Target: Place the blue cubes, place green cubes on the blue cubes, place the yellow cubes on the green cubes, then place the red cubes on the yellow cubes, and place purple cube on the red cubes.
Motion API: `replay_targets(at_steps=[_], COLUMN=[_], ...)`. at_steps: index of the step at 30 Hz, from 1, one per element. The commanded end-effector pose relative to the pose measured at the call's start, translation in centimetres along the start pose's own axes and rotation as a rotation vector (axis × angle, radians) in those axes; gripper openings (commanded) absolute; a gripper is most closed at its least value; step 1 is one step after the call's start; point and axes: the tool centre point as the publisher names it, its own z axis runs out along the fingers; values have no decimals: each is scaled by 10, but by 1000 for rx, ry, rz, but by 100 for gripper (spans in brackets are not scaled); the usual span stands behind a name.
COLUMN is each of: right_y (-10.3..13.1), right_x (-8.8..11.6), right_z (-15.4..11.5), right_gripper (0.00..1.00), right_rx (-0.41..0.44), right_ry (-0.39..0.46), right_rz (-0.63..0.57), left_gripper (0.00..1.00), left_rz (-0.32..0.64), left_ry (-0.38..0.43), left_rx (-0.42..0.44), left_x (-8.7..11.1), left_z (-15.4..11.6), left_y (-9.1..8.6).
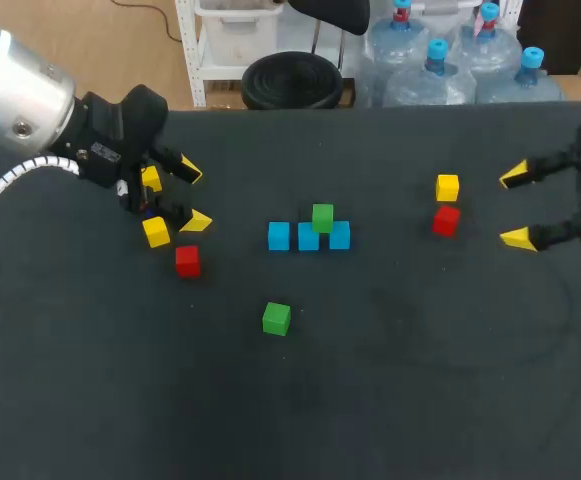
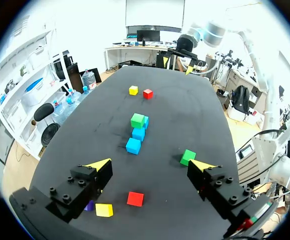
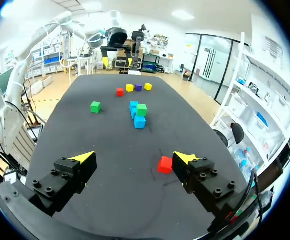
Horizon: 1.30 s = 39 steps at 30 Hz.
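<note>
Right now the left gripper (image 1: 193, 197) hangs at the upper left of the head view, its fingers spread wide with nothing between them. The right gripper (image 1: 516, 206), at the right edge, is spread just as wide and holds nothing either. Three blue cubes (image 1: 308, 237) sit in a close row near the middle of the dark table (image 1: 390, 400). A stacked green cube (image 1: 322, 217) rests on top of the row, toward its right end. A loose green cube (image 1: 277, 318) lies alone below the row, well apart from it. Just under the left gripper sit a lower yellow cube (image 1: 155, 232) and, near it, a left red cube (image 1: 187, 260). An upper yellow cube (image 1: 150, 178) shows partly behind the fingers. In the left wrist view a purple cube (image 2: 89, 205) lies just beside a yellow one, under one finger. Near the right gripper a right yellow cube (image 1: 447, 187) sits just above a right red cube (image 1: 446, 220).
</note>
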Motion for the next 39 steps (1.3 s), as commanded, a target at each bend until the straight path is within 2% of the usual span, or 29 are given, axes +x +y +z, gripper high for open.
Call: replay_targets(at_steps=[1,16,25,27,32,39], right_y=[-6,-10,-10,-10,-10,-10], right_x=[9,8,8,8,8,8], right_z=[-8,-4,-4,-4,-4,-4], right_gripper=[100,100,100,100,100,100], right_rx=[-28,-77,-77,-77,-77,-77], right_ry=[-59,-23,-23,-23,-23,-23], right_rz=[5,-27,-27,-27,-27,-27], left_gripper=[100,100,100,100,100,100], left_rz=[4,4,20,67,145,263], left_ry=[-7,-7,-13,-23,45,21], left_rx=[0,0,12,39,94,170], left_x=[2,2,2,1,-3,-4], left_z=[-1,-1,2,6,24,38], left_y=[0,0,-1,-7,-24,-50])
